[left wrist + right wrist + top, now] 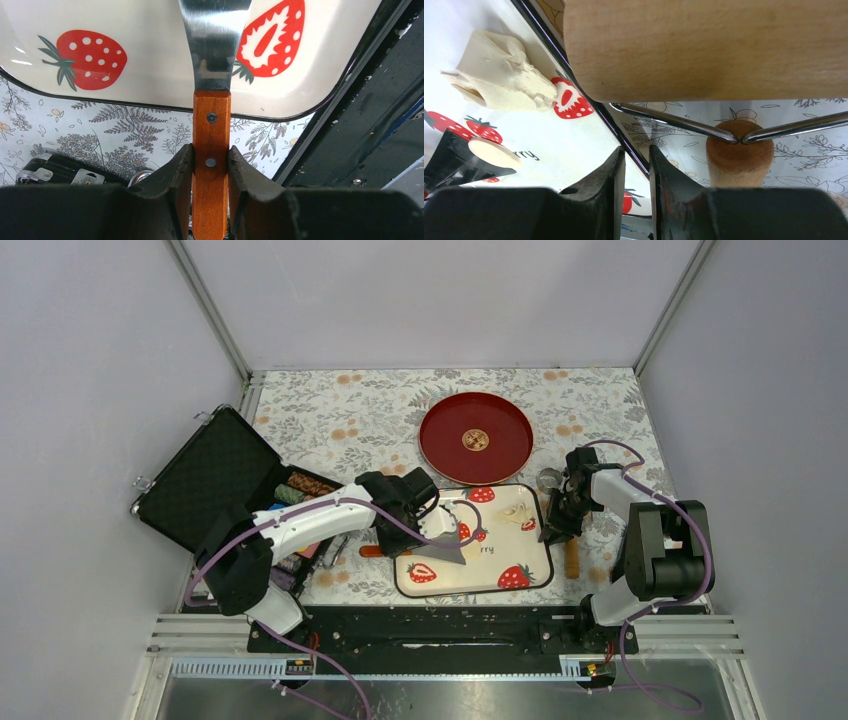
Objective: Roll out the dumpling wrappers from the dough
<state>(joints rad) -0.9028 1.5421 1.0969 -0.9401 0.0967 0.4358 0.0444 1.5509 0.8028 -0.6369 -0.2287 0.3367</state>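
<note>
One dough lump [504, 80] lies lengthwise toward tray rim [589, 102]; left fingers [172, 185] clamp spatula [212, 130], right fingers [606, 192] unclear

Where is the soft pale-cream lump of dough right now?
The dough lies on the white strawberry-printed tray, far right corner in the top view, beside the right gripper.

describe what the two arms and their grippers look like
They match. The left arm and right arm have rounded white shells between chunky black joints, each with a purple cable looping alongside. The left gripper and right gripper each have two matte black, wedge-shaped fingers. No markings show.
</note>
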